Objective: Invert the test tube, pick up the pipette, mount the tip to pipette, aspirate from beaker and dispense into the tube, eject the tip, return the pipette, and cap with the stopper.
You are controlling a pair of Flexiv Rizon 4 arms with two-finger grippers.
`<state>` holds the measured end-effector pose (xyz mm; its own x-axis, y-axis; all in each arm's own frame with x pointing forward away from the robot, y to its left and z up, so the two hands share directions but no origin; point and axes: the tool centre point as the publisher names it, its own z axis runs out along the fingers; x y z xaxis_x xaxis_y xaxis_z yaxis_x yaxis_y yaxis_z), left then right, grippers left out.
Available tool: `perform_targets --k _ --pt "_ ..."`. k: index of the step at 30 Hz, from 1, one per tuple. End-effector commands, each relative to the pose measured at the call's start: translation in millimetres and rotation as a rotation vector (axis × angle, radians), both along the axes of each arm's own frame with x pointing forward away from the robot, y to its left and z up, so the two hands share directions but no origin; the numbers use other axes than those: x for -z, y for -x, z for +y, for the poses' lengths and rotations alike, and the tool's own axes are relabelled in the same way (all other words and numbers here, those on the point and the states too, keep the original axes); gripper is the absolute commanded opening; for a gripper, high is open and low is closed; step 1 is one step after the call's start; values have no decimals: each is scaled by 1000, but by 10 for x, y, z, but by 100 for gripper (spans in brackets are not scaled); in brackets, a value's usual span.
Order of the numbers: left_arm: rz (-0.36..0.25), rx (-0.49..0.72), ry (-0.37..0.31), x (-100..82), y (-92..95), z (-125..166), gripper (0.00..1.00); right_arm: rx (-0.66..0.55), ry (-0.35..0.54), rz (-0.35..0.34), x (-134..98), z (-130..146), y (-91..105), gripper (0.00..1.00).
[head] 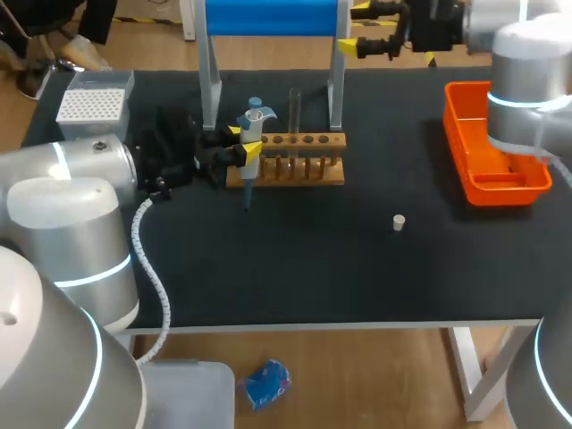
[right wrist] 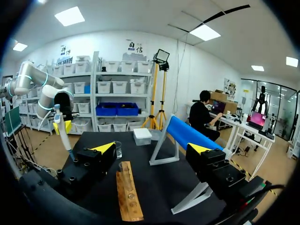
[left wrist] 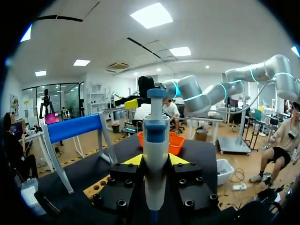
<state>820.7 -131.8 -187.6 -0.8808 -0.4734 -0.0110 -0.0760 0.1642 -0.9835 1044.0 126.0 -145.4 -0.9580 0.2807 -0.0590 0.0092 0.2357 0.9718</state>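
My left gripper [head: 243, 148] is shut on the white and blue pipette [head: 251, 143], holding it upright just left of the wooden tube rack [head: 290, 170]. In the left wrist view the pipette [left wrist: 155, 150] stands between the yellow fingertips [left wrist: 133, 160]. A glass test tube [head: 295, 112] stands upright in the rack. The small white stopper [head: 399, 222] lies on the mat right of centre. My right gripper [head: 374, 31] is open and empty at the far edge, above the table. From the right wrist view I see the rack [right wrist: 127, 190], a glass beaker [right wrist: 117, 149] and the pipette [right wrist: 61, 124].
An orange bin [head: 492, 152] sits at the right under my right arm. A white tip box [head: 92, 105] is at the far left. A blue-topped stand [head: 273, 18] on grey legs straddles the far side behind the rack.
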Motion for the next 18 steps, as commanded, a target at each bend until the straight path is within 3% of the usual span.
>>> perform_targets --k 1,7,18 --pt "1 4 1 -6 6 18 0 -14 6 12 166 221 -206 100" --pt "1 4 1 -6 6 18 0 -20 -1 14 300 274 -226 100" --pt "1 4 1 -6 6 18 0 -24 -8 -8 301 286 -219 100"
